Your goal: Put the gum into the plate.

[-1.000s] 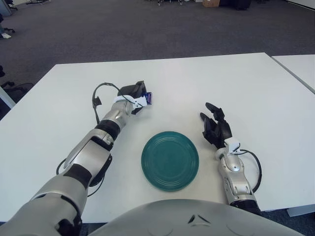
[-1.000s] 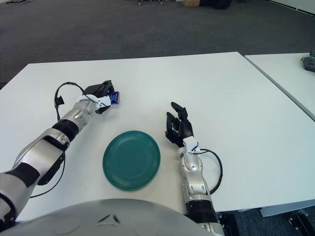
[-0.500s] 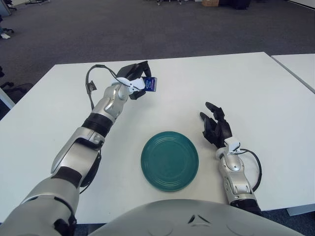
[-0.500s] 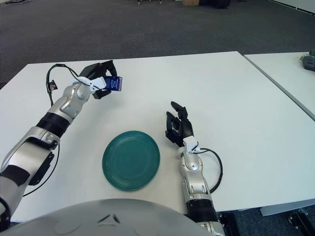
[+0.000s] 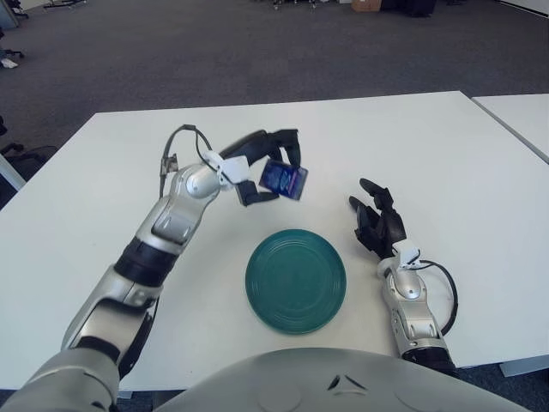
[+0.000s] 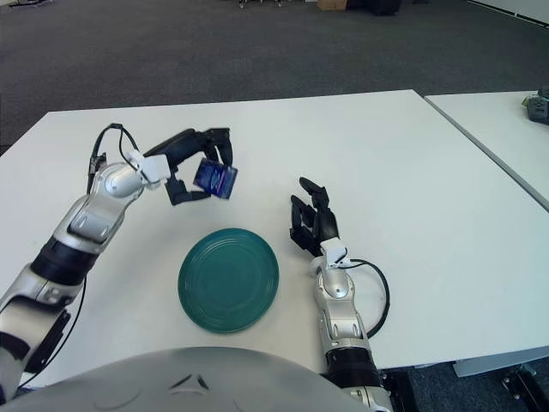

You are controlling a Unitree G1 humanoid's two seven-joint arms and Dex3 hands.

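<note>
Plate (image 5: 296, 281) is sitting on the near part of the white tabletop (image 5: 446, 163), dark green and bare. Right of it, the right robot hand (image 5: 377, 225) is idling with fingers loosely spread, holding nothing. Farther back, the left robot hand (image 5: 273, 168) is clamping the gum (image 5: 284, 179), a small blue pack, in the air beyond the plate's far-left rim. The pack is looking light, stiff and slick, best pinched across its flat faces. The right eye view is showing something dark on the neighbouring table at far right, absent from the left eye view.
</note>
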